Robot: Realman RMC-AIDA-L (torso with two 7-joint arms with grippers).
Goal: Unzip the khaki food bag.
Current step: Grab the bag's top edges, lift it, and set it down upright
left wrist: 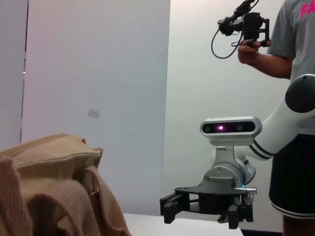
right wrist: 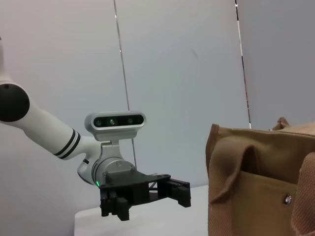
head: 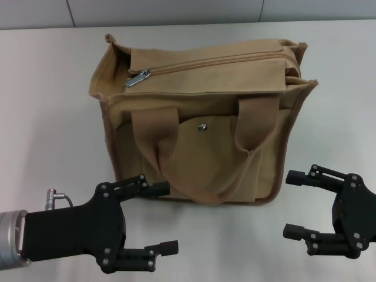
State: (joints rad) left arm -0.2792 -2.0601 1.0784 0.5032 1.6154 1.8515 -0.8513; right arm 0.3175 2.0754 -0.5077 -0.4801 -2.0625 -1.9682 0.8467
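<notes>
The khaki food bag (head: 205, 111) stands upright mid-table, its front pocket with a metal snap (head: 202, 126) facing me. Its top zipper runs shut, and the silver zipper pull (head: 138, 79) lies at the bag's left end. One loop handle hangs down the front. My left gripper (head: 161, 217) is open near the table's front, just before the bag's lower left corner. My right gripper (head: 292, 204) is open beside the bag's lower right corner. Neither touches the bag. The left wrist view shows the bag (left wrist: 54, 196) and the right gripper (left wrist: 170, 210). The right wrist view shows the bag (right wrist: 261, 187) and the left gripper (right wrist: 184, 191).
The white table (head: 47, 106) extends on both sides of the bag, with a grey wall behind. In the left wrist view a person (left wrist: 290, 49) stands beyond the right arm holding a handheld device.
</notes>
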